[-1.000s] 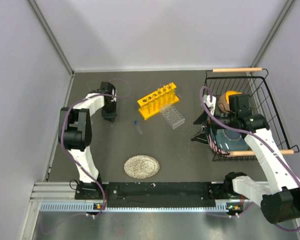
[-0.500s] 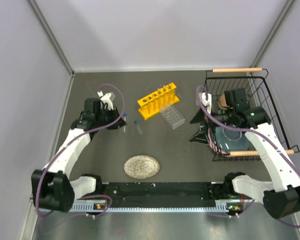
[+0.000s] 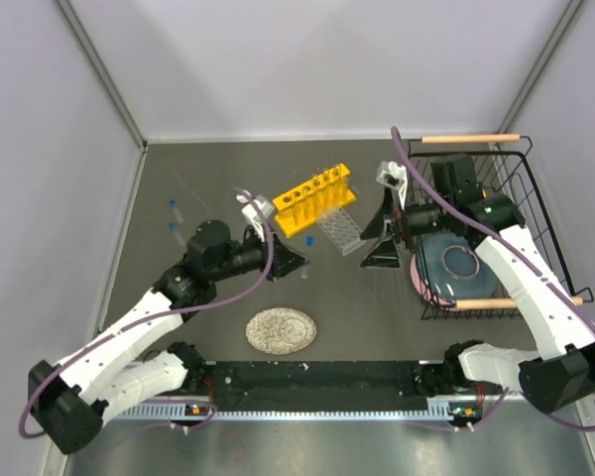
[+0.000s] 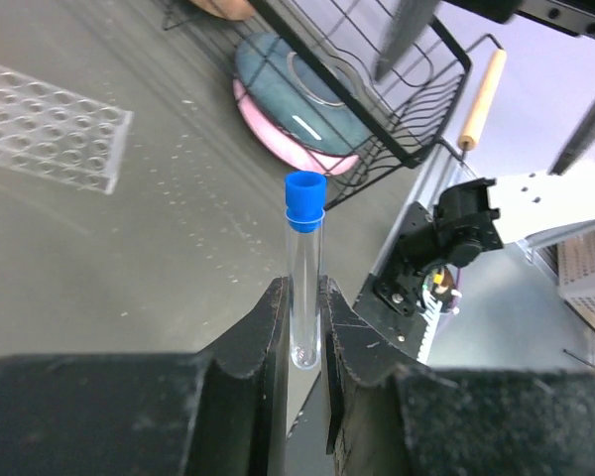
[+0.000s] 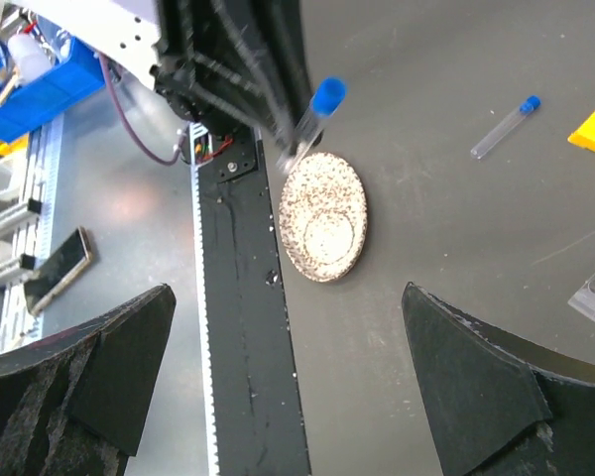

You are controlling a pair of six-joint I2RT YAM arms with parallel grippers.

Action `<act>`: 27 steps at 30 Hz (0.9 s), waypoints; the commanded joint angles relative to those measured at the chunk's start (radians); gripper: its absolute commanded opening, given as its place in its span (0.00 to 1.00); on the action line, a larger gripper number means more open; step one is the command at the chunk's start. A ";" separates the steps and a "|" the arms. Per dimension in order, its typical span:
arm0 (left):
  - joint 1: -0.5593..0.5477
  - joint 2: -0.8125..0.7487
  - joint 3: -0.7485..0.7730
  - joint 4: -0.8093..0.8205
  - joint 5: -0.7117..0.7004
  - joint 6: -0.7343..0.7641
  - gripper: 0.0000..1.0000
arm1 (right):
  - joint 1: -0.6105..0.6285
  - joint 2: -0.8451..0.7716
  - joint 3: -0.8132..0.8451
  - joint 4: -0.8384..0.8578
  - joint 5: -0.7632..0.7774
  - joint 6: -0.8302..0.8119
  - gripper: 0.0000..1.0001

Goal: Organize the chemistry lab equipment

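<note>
Just short of the yellow six-hole plastic test-tube rack (image 3: 312, 201), the left gripper (image 4: 304, 302) pinches one thin clear blue-capped glass tube (image 4: 304, 253), not yet racked, while other small blue-capped vials (image 3: 170, 206) lie loose and the right gripper (image 3: 384, 238) gapes empty.

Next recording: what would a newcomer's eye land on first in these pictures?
The thin clear glass tube with a blue cap stands out first, clamped in the left gripper near the middle of the table. Behind it sits the bright yellow six-hole test-tube rack, with the small clear gridded rack beside it. To the right, the right gripper hangs wide open next to the black wire basket holding bowls.
</note>
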 commanded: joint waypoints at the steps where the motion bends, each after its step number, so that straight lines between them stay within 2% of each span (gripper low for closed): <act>1: -0.135 0.069 0.102 0.121 -0.124 -0.033 0.01 | 0.013 0.002 -0.003 0.165 0.052 0.248 0.99; 6: -0.213 0.155 0.181 0.120 -0.170 -0.011 0.01 | 0.013 -0.018 -0.089 0.324 0.034 0.469 0.99; 11: -0.264 0.215 0.220 0.118 -0.202 0.001 0.01 | 0.013 -0.032 -0.160 0.389 0.058 0.511 0.97; 20: -0.313 0.277 0.264 0.074 -0.253 0.021 0.00 | 0.013 -0.023 -0.189 0.469 0.023 0.596 0.73; 27: -0.328 0.283 0.275 0.052 -0.274 0.033 0.00 | 0.013 -0.021 -0.201 0.493 0.001 0.627 0.48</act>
